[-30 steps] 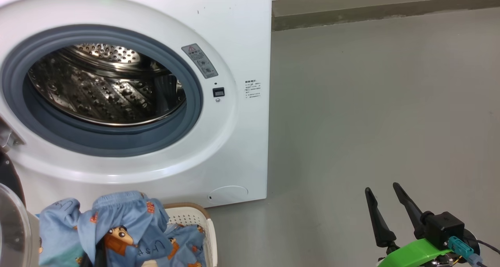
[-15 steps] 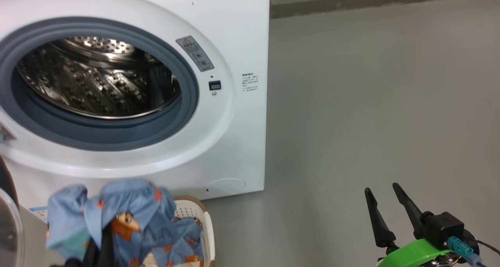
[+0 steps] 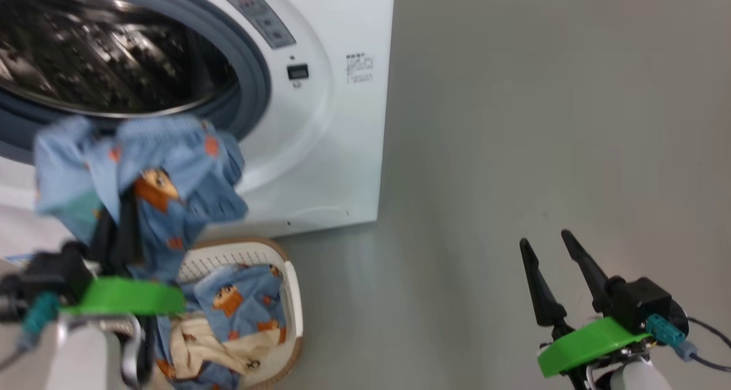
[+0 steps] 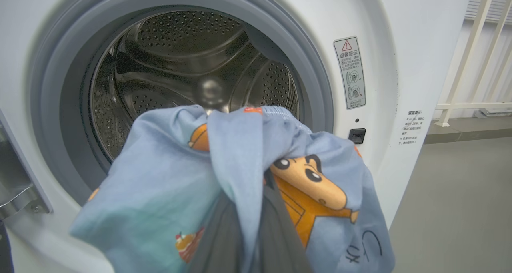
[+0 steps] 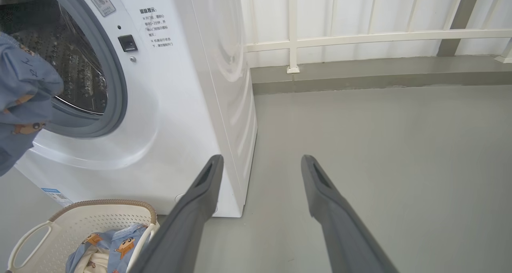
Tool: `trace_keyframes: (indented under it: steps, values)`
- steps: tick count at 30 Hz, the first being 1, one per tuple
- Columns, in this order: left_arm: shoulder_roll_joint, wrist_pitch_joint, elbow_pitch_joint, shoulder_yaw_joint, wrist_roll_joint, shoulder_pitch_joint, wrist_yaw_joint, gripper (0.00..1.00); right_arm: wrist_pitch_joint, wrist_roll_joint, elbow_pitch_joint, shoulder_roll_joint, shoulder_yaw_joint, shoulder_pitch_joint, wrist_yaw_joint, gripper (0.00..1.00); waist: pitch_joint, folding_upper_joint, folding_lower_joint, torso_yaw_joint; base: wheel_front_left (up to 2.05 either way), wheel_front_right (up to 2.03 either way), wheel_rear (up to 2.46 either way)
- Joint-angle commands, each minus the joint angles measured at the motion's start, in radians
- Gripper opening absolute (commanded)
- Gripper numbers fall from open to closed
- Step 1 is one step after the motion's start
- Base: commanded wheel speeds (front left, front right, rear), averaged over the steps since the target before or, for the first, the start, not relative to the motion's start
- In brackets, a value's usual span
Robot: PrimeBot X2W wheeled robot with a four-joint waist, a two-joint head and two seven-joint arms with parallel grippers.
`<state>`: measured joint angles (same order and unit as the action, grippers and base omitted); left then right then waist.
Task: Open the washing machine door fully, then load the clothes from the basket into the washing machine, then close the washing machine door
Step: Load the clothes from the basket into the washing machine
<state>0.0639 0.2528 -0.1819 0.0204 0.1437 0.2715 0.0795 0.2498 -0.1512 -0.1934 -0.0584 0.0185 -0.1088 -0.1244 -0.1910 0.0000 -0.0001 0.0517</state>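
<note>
head view, left gripper [image 3: 120, 230]: lower left, clamped tight on a blue garment [image 3: 160, 167] with bear prints, cloth bunched up over its fingers
head view, blue garment: up in the air in front of the washer [image 3: 342, 150], at the lower lip of the drum [image 3: 114, 53] mouth and above the basket [image 3: 291, 298]; pretty blurry tbh
head view, basket: on the floor [image 3: 542, 121] just in front of the washer, other clothes [image 3: 240, 298] piled inside, more blue bear stuff plus a cream piece
head view, right gripper [image 3: 543, 238]: lower right, fingers spread, nothing between them, well away from the washer over bare floor
left wrist view, blue garment: draped over the dark fingers, covering the lower part of the drum mouth, steel drum and grey gasket [image 4: 312, 85] showing above it
left wrist view, extras: warning sticker [image 4: 351, 73] right of the mouth, metal hinge bracket [image 4: 18, 193] at the left edge
right wrist view, right gripper: both fingers wide apart, holding nothing, floor beyond them
right wrist view, basket: bottom left beside the washer's front, other clothes inside; blue garment at the left edge by the drum mouth; white railing [image 5: 360, 37] behind
</note>
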Motion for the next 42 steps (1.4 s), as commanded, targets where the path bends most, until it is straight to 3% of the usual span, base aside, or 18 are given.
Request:
trace_keyframes:
  steps: [1, 10, 27, 34, 42]
  values:
    - [0.033, 0.009, 0.008, 0.043, -0.005, 0.067, 0.013, 0.00, 0.012, 0.005, 0.029, 0.001, 0.026, -0.033, -0.006, 1.00, -0.093, 0.0000, 0.0001, 0.023, 0.00, 0.00, 0.00]
    - [0.072, 0.009, -0.131, 0.102, 0.012, 0.321, 0.030, 0.00, 0.012, 0.006, 0.053, 0.005, 0.035, -0.103, -0.006, 1.00, -0.238, 0.0000, 0.0001, 0.051, 0.00, 0.00, 0.00]
    - [0.167, 0.009, -0.439, 0.084, -0.022, 0.813, 0.042, 0.00, 0.012, -0.016, 0.063, 0.008, 0.052, -0.166, -0.006, 1.00, -0.416, 0.0000, 0.0001, 0.074, 0.00, 0.00, 0.00]
    - [0.190, 0.009, -0.519, 0.061, -0.033, 0.930, 0.044, 0.00, 0.012, -0.023, 0.059, 0.008, 0.063, -0.173, -0.006, 1.00, -0.454, 0.0000, 0.0001, 0.083, 0.00, 0.00, 0.00]
    - [0.196, -0.024, -0.716, 0.042, 0.012, 1.032, 0.049, 0.00, 0.012, -0.037, 0.055, 0.008, 0.080, -0.178, -0.006, 1.00, -0.504, 0.0000, 0.0001, 0.094, 0.00, 0.00, 0.00]
